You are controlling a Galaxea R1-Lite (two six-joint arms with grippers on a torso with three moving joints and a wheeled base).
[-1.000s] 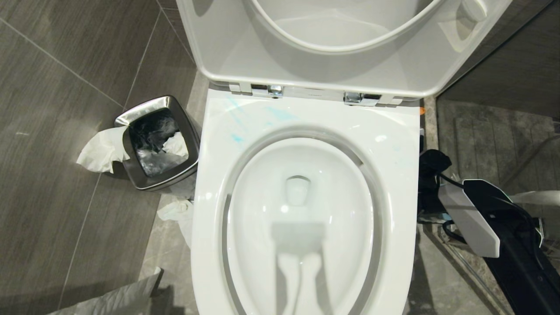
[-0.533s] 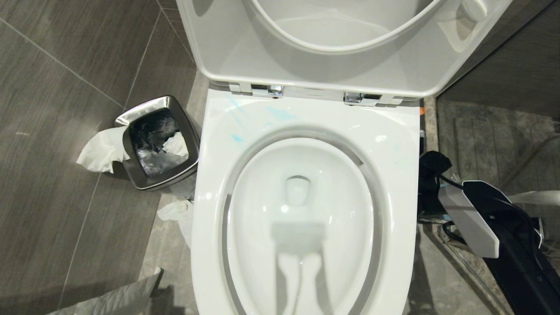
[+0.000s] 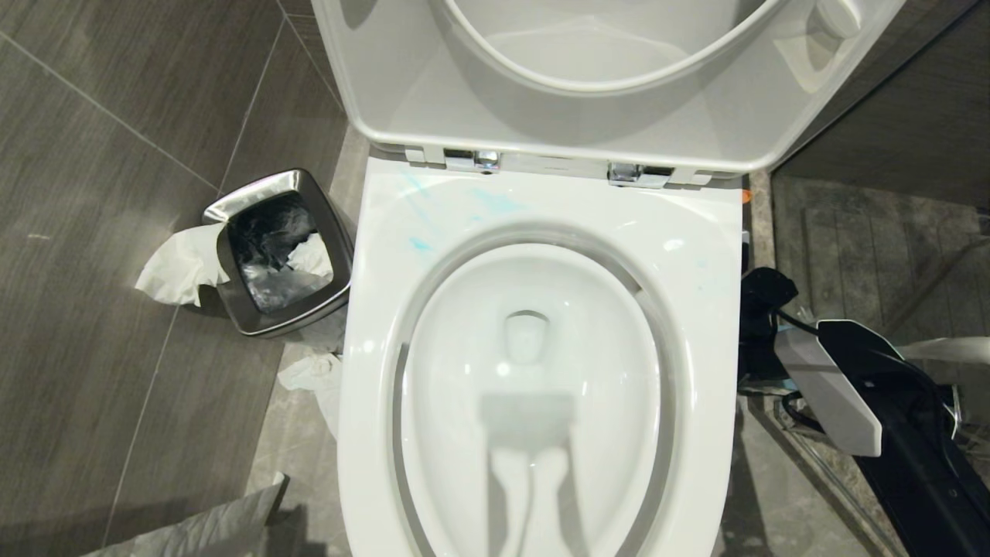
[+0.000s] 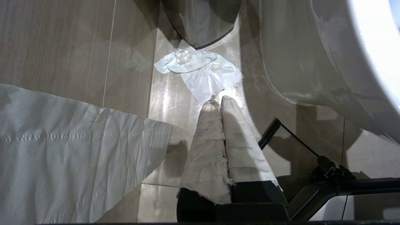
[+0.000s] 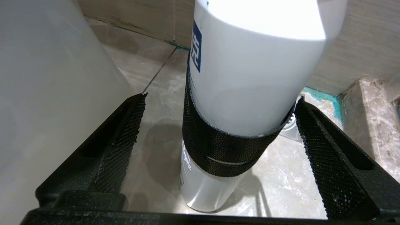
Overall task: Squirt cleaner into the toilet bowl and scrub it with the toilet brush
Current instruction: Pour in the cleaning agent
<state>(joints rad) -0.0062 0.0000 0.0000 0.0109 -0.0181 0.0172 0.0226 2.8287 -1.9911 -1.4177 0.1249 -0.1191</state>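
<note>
Right gripper (image 5: 218,125), jaws spread wide, straddles the upright tall white plastic cleaner bottle (image 5: 247,81) beside the glossy white ceramic toilet bowl (image 3: 681,255); left gripper (image 4: 218,100) pressed together.

The right arm (image 3: 889,418) is black with a flat white cover panel along its upper side, and thin black cables loop beside it. The right hand (image 5: 218,125) has two black fingers (image 5: 325,156), broad at the base and narrowing toward the tips, their inner faces covered in a fine knurled, grid-like texture. The left hand (image 4: 218,100) has two long tapering fingers (image 4: 240,147) wrapped in wrinkled white tissue-like material over a black base, with a black bracket, a ribbed black cable sleeve and a thin wire beside it.
</note>
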